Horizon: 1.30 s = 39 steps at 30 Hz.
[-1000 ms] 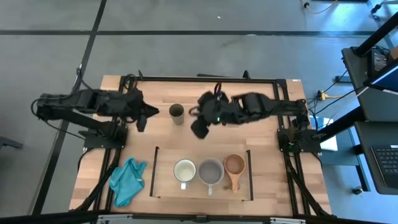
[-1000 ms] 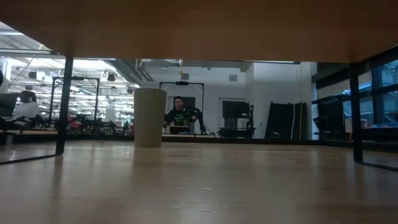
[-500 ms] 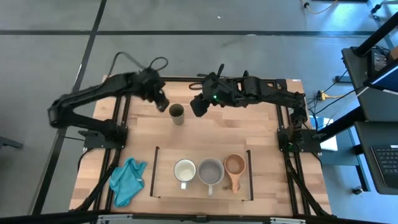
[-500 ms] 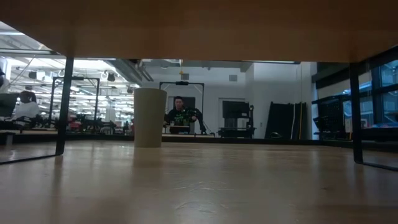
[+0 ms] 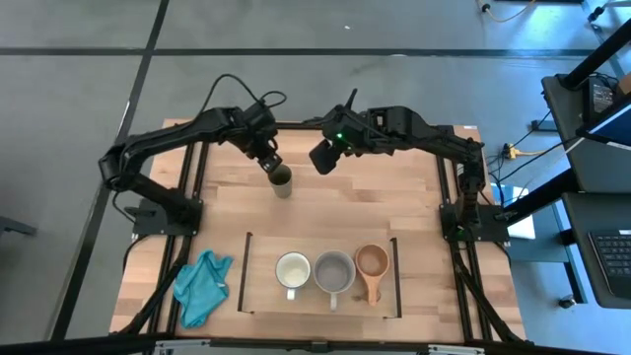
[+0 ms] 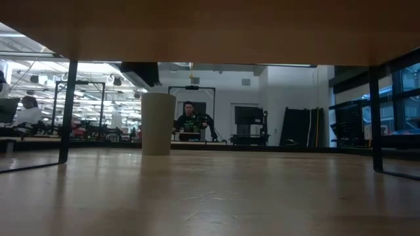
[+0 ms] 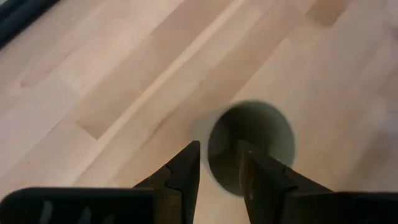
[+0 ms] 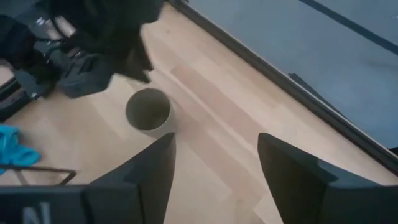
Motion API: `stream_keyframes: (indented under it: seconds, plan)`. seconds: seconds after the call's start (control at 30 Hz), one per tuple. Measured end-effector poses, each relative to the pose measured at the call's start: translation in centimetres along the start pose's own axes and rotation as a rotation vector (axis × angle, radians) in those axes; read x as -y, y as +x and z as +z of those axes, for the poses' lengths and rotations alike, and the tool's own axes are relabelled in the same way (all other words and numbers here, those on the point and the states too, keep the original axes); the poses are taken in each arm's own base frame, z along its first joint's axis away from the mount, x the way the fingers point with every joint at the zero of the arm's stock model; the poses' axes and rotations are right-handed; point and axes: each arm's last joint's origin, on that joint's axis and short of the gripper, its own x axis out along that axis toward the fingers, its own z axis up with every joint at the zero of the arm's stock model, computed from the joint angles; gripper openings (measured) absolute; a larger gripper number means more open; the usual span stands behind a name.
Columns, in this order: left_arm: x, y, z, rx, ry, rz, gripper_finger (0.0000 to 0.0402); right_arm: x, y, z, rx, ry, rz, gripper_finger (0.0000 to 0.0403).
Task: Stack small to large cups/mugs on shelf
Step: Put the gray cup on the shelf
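Poised directly above the olive-green cup (image 5: 281, 181), the left gripper (image 5: 271, 164), fingers parted a little with one tip over the near rim and the other over the mouth, holding nothing. Cup upright, long axis vertical, mouth straight below in the left wrist view (image 7: 250, 147), standing alone at the back of the tabletop (image 5: 394, 202), well apart from the shelf (image 5: 258, 296). Clearly nearer than the right gripper (image 5: 323, 158), which hangs off to the cup's side, jaws wide and empty. On the shelf, 3 vessels in a row: white mug (image 5: 293, 270), grey mug (image 5: 334, 272), wooden cup (image 5: 372, 262). Teal cloth (image 5: 201, 284) just beside the shelf. Pale wood planks underfoot; beyond, an office with a seated person (image 6: 189, 118).
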Motion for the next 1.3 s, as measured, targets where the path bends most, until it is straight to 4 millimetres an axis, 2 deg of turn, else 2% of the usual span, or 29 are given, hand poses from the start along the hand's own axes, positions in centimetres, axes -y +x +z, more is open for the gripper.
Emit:
stream_keyframes:
  seconds: [0.2, 0.6, 0.9, 1.17, 1.3]
  plan:
    - [0.0, 1.6, 0.3, -0.055, 0.017, 0.017, 0.0099, 0.4, 0.2, 0.2, -0.014, -0.032, 0.014, 0.0228]
    - [0.5, 3.1, 0.2, -0.116, 0.081, 0.027, 0.0099, 0.5, 0.3, 0.3, -0.015, -0.056, 0.014, 0.0228]
    - [0.3, 5.1, 0.4, -0.172, 0.11, 0.046, 0.0099, 0.5, 0.2, 0.3, -0.016, -0.056, 0.014, 0.0228]
    - [0.0, 5.3, -0.1, -0.227, 0.087, 0.089, 0.0096, 0.5, 0.2, 0.3, -0.02, -0.06, 0.02, 0.0228]
    - [-0.1, 5.2, -0.3, -0.252, 0.076, 0.1, 0.0073, 0.5, 0.3, 0.3, -0.02, -0.063, 0.019, 0.0228]
